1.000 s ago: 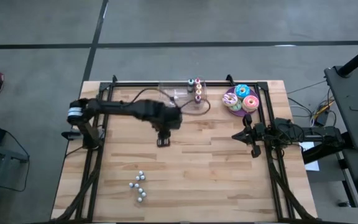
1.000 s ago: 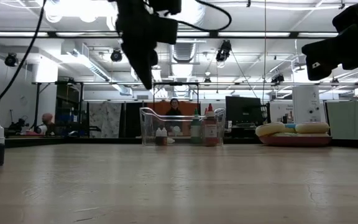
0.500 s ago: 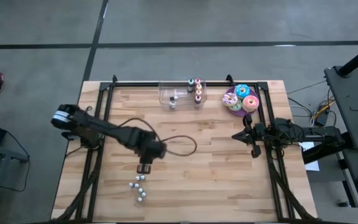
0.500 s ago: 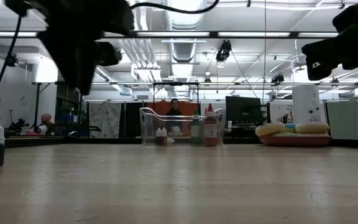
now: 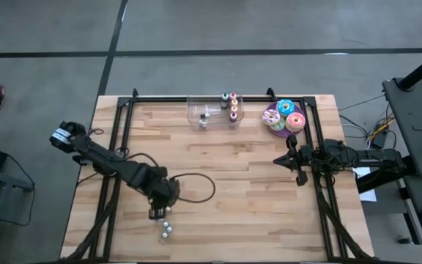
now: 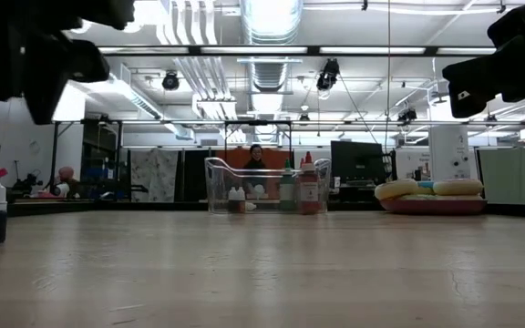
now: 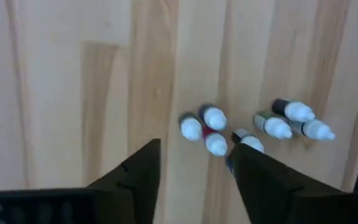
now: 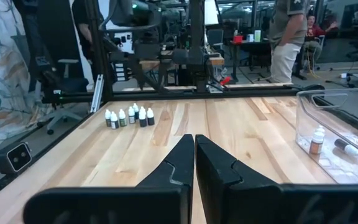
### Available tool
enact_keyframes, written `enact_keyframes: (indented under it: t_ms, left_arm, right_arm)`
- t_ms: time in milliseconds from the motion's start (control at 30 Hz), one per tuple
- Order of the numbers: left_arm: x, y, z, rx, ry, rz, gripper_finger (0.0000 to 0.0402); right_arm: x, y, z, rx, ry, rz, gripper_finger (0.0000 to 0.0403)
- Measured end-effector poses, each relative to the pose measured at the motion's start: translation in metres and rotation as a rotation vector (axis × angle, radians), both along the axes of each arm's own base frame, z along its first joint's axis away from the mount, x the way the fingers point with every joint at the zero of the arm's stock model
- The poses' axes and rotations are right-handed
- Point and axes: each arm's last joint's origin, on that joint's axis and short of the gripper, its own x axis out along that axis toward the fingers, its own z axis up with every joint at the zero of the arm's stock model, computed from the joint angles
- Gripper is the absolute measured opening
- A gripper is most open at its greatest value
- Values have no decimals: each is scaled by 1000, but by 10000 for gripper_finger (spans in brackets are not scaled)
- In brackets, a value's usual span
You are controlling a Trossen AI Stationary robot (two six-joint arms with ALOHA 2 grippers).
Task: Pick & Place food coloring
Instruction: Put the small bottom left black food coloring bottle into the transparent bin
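Note:
The food coloring is several tiny bottles (image 7: 215, 129) with white caps and dark bodies. They stand upright in a cluster on the wooden table near its near left corner (image 5: 166, 229); the right wrist view shows them in a row (image 8: 129, 116). My left gripper (image 7: 196, 148) hangs open just above the cluster, pointing down, its fingers either side of the nearest bottles without touching them (image 5: 155, 213). Two more such bottles (image 8: 319, 140) are in the clear bin (image 5: 211, 111) at the far edge. My right gripper (image 8: 194, 149) waits shut and level at the table's right side (image 5: 280, 159).
Taller bottles with coloured caps (image 5: 231, 105) stand against the clear bin's right side. To their right is a purple plate of frosted doughnuts (image 5: 284, 117). A black cable loops over the table behind my left arm (image 5: 200, 187). Bare wood lies across the table's middle.
My left gripper has swung from over the table's middle toward the table's near left corner, sinking a little and turning about its wrist. It now hangs over the cluster of small bottles. The bottles have not moved.

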Motion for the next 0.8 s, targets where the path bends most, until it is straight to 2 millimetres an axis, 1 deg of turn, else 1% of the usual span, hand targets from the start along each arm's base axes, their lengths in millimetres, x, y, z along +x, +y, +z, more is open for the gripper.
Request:
enact_keyframes:
  t_ms: [100,167,300,467,667,800]
  left_arm:
    - [-7,-9,-3,-34,37,-6,196]
    - [-10,-16,-4,-57,50,-26,203]
    - [-19,-31,-3,-65,57,-73,203]
    - [-30,-47,-6,-72,69,-73,202]
    - [-36,-59,-22,-49,105,-92,202]
    - [-36,-61,-32,-45,108,-97,202]
  right_arm:
    - [0,0,0,0,0,0,9]
    - [0,0,0,0,0,0,9]
    - [0,0,0,0,0,0,9]
    - [0,0,0,0,0,0,9]
    - [0,0,0,0,0,1,9]
    - [0,0,0,0,0,0,9]
